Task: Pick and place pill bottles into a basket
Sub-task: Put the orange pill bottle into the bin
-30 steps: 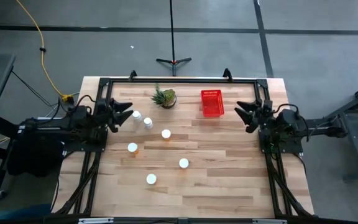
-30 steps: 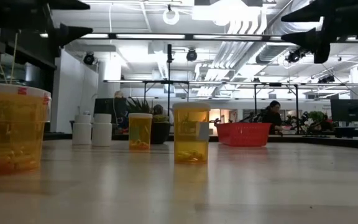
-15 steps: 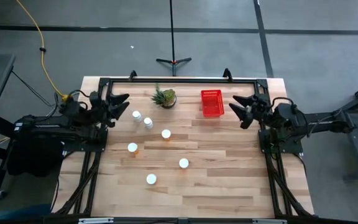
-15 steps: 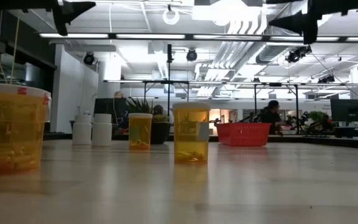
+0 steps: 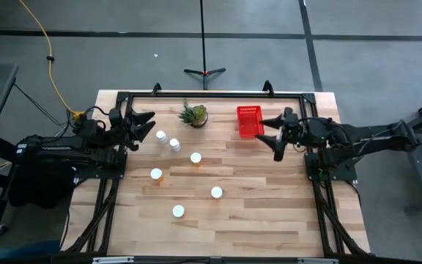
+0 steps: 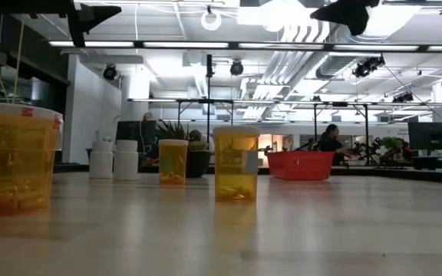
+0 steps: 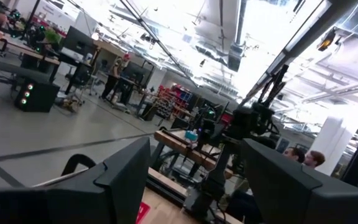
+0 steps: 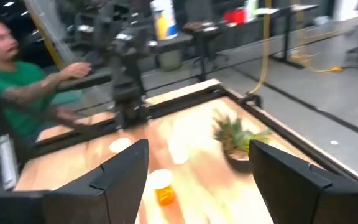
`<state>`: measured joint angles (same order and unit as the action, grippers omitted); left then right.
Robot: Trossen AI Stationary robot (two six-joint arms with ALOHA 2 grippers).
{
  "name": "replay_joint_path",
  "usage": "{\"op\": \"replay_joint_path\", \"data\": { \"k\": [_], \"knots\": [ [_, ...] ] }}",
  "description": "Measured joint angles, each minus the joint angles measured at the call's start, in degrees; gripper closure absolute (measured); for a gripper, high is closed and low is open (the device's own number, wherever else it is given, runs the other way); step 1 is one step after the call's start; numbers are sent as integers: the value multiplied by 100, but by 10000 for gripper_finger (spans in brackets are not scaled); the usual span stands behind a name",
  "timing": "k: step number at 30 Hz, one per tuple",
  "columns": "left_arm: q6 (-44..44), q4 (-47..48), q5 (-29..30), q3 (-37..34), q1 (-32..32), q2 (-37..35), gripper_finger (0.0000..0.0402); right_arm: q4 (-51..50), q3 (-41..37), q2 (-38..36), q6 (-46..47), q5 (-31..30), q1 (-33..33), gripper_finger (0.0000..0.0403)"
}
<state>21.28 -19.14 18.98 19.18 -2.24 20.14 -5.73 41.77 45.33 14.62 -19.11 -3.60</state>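
Pill bottles: six pill bottles (image 5: 195, 158) stand upright on the desk (image 5: 255, 213), white caps up, scattered across its left and middle; none is in the basket.
Basket: the red basket (image 5: 250, 121) sits near the far edge, right of centre, well apart from the bottles.
Potted plant: the small green plant (image 5: 194, 114) stands at the far edge, left of the basket.
Right end effector: the right end effector (image 5: 272, 138) hangs in the air just beside the basket's right side, fingers apart, holding nothing.
Left end effector: the left end effector (image 5: 148, 125) hovers over the desk's left edge near the two farthest bottles, fingers apart, empty.
Person: a person in a green shirt (image 8: 17, 106) shows beyond the desk in the right wrist view.
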Motion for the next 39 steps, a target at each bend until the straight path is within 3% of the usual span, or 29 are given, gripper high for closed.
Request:
{"op": "replay_joint_path", "data": {
  "k": [17,26,30,39],
  "knots": [
    [507,316,-9,0,0,0,112,-91,618,839,-296,1112,-322,136],
    [1092,842,-11,0,0,-2,112,-156,618,956,236,866,-790,136],
    [1220,1039,-46,0,0,-2,112,-21,618,1266,474,374,-1074,136],
    [1176,1053,-61,0,0,0,112,83,618,2152,647,192,-1435,136]
  ]
}}
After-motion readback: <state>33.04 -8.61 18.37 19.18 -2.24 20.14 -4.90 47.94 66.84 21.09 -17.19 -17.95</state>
